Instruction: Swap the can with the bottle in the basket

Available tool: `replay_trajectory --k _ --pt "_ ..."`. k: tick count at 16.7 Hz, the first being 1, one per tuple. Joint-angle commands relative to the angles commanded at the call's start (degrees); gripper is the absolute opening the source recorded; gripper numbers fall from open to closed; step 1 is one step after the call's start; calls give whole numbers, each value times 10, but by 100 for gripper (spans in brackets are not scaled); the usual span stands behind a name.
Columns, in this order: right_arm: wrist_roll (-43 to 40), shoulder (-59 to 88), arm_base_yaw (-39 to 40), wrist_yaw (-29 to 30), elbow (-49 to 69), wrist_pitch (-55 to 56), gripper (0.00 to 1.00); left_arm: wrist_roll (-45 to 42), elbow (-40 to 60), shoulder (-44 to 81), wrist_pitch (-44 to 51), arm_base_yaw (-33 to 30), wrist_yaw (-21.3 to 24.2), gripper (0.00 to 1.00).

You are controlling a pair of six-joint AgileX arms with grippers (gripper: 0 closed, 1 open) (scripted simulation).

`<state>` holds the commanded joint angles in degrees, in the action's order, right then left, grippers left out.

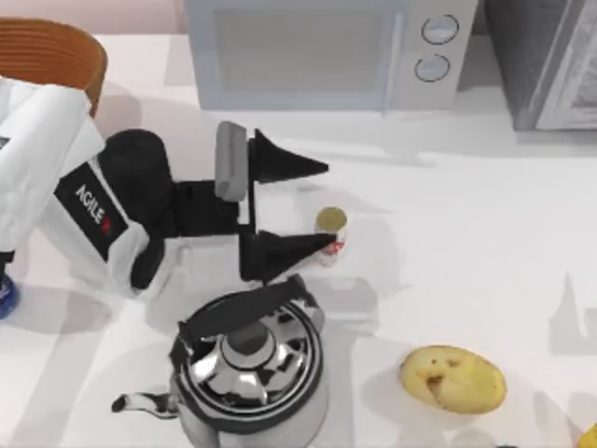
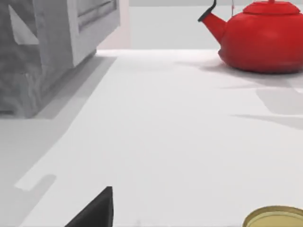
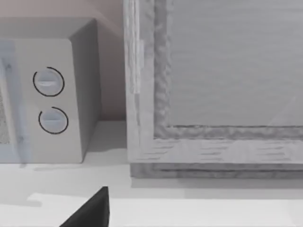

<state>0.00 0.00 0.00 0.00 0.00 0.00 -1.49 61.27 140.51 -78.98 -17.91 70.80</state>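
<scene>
The bottle (image 1: 329,229), white with a red label and a dull-gold top, stands upright on the table. My left gripper (image 1: 322,205) is open around it, and the bottle sits right against the nearer finger's tip. In the left wrist view the bottle's gold top (image 2: 277,218) shows beside one dark finger (image 2: 94,213). The basket (image 1: 51,47), orange-brown wicker, stands at the far left corner behind my left arm. The dark-blue can (image 1: 5,294) peeks in at the left edge of the table. Parked, my right gripper shows one dark finger (image 3: 92,212) facing the microwave, set as wide as the left's.
A chrome kettle (image 1: 247,364) stands just in front of the left gripper. A potato (image 1: 452,378) lies at the front right. A microwave (image 1: 326,51) and a grey cabinet (image 1: 550,56) line the back. A red kettle (image 2: 270,35) appears far off in the left wrist view.
</scene>
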Motion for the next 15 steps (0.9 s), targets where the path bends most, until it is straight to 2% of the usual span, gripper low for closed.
replay_trajectory --k 3,6,15 --pt "0 0 0 0 0 0 100 8 -27 -90 35 12 -62 100" --pt "0 0 0 0 0 0 100 15 -71 -233 92 29 -148 100" --pt "0 0 0 0 0 0 100 14 -288 -873 384 96 -451 100"
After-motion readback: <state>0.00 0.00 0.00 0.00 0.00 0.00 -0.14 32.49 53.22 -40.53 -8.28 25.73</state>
